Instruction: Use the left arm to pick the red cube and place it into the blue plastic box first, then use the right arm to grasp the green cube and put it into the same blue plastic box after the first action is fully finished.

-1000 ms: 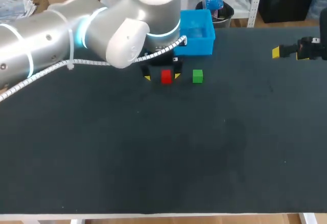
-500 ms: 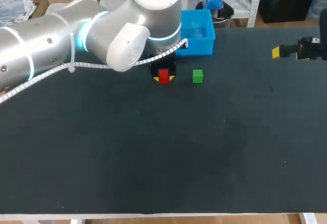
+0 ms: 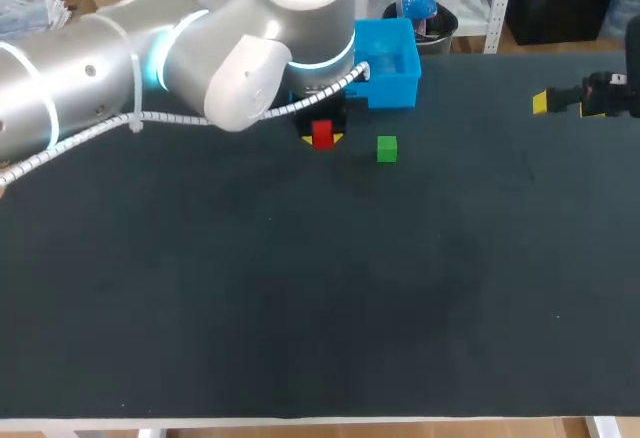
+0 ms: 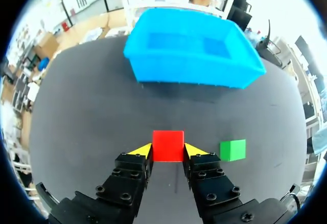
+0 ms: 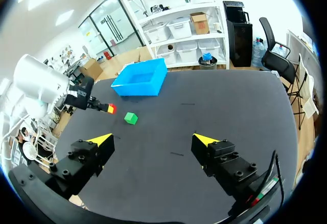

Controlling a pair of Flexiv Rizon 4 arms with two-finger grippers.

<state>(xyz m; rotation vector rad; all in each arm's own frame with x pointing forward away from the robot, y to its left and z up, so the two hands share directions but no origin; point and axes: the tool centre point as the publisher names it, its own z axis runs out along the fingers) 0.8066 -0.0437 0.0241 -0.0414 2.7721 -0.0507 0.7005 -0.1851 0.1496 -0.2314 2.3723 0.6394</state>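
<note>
The red cube (image 3: 321, 134) (image 4: 168, 145) sits between the yellow tips of my left gripper (image 3: 322, 139) (image 4: 168, 150), which is shut on it from both sides just in front of the blue plastic box (image 3: 392, 91) (image 4: 189, 73). The cube appears slightly off the table. The green cube (image 3: 387, 148) (image 4: 233, 150) rests on the dark tabletop a little to the right of the held cube. My right gripper (image 3: 543, 104) (image 5: 153, 141) stands open far off at the table's right side, with nothing between its fingers; its view takes in the green cube (image 5: 131, 117), the red cube (image 5: 111, 108) and the box (image 5: 140, 83).
The blue box stands at the table's far edge, and its inside shows nothing in it. My left arm (image 3: 150, 58) stretches across the back left of the table. The dark tabletop (image 3: 320, 288) spreads wide in front of the cubes.
My left gripper's fingers closed onto the red cube, then carried it a little up and toward the blue box. The green cube and the right arm have not moved.
</note>
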